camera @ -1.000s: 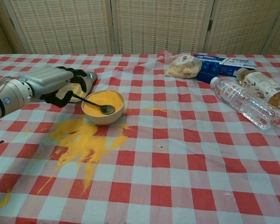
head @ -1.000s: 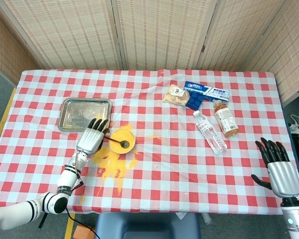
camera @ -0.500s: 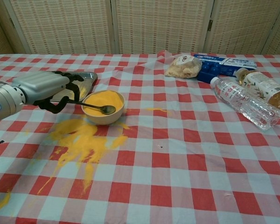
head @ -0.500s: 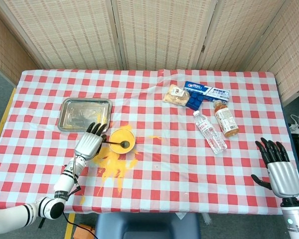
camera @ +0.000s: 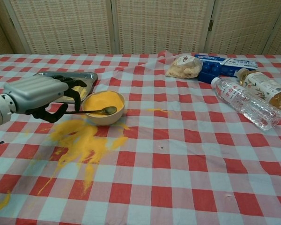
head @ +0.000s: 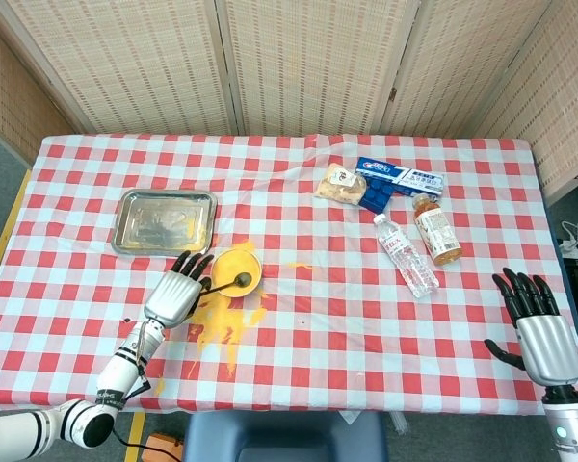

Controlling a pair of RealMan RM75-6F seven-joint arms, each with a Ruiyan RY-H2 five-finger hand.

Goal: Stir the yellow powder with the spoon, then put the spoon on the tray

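Observation:
A pale bowl (camera: 102, 119) holds yellow powder (camera: 103, 99) left of the table's middle. A dark metal spoon (camera: 91, 111) lies nearly level, its scoop over the near side of the bowl. My left hand (camera: 37, 93) grips the end of its handle, fingers curled round it, just left of the bowl. In the head view that left hand (head: 176, 294) sits below and left of the bowl (head: 236, 262), with the spoon (head: 228, 283) reaching into it. The steel tray (head: 166, 219) lies behind the hand. My right hand (head: 544, 332) is open, far off at the right front edge.
Spilled yellow powder (camera: 82, 140) spreads over the checked cloth in front of the bowl. At the back right lie a clear water bottle (camera: 246, 105), a tea bottle (camera: 264, 89), a blue box (camera: 220, 68) and a bagged snack (camera: 185, 67).
My left hand has drawn back toward the near left with the spoon handle. The spoon has flattened and its scoop has stayed at about the same spot in the bowl. The right hand has stayed still.

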